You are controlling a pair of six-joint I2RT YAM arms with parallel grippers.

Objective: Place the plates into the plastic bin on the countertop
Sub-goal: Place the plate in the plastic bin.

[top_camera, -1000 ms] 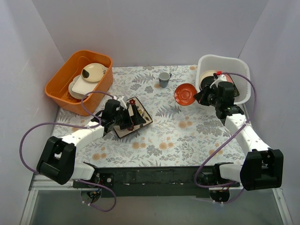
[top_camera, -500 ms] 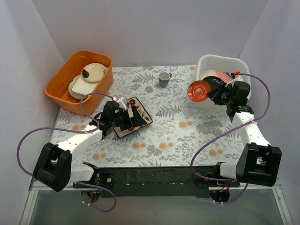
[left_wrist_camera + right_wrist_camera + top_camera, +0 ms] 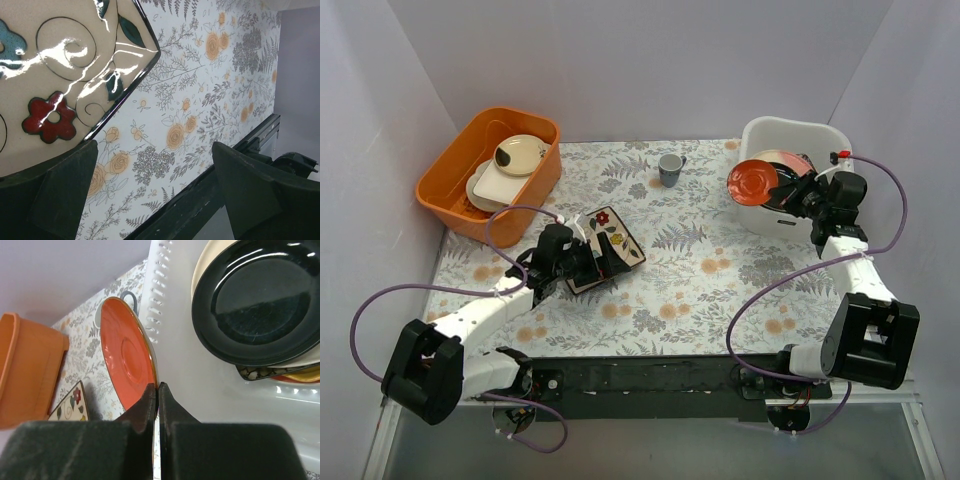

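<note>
At the right end of the countertop (image 3: 720, 275), the right gripper (image 3: 781, 187) is clamped tight on the rim of the small red plate (image 3: 752, 180). The wrist view confirms it: both fingers (image 3: 145, 405) pinch the plate's edge with no gap visible. The plate stands tilted on edge, off the cloth, at the left rim of the plastic bin (image 3: 796, 124).

Inside the bin, a small black plate (image 3: 255, 300) lies on top of a stack. Beneath it show the edges of a cream plate (image 3: 210, 260), a dark patterned plate (image 3: 255, 372) and a yellow plate (image 3: 305, 374) (only slivers of each are visible).

On the left half of the cloth, the left gripper (image 3: 598, 262) stands with its jaws spread wide and holds nothing. The cream square plate (image 3: 610, 243) with painted flowers lies at its tips. In the wrist view one corner of that plate sits just above one finger (image 3: 60, 190); whether they touch cannot be determined. Between the fingers the printed cloth and the black table edge show.

Also present: an orange tub (image 3: 455, 195) at the far left containing cream dishes (image 3: 520, 153), and a grey-blue cup (image 3: 670, 168) upright at the far middle.
</note>
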